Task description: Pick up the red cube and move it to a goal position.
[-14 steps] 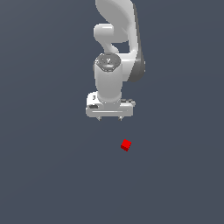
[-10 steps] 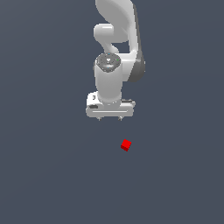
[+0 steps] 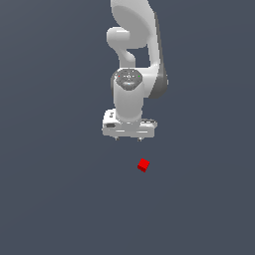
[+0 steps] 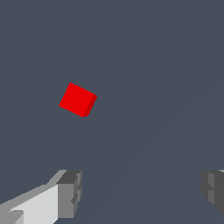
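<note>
Gripper [image 3: 128,138] was found with its jaws spread wide and nothing between them: the wrist view showed two grey fingertip pads [image 4: 70,194] standing well apart across bare floor, a detail the exterior view reduced to two small nubs under the white hand. Red cube [image 3: 143,165] lay on the dark grey floor [image 3: 55,199], apart from the fingers and slightly toward the exterior view's right. Only the exterior view showed the white arm [image 3: 137,55] rising above; the wrist view showed the cube [image 4: 77,100] turned at an angle.
</note>
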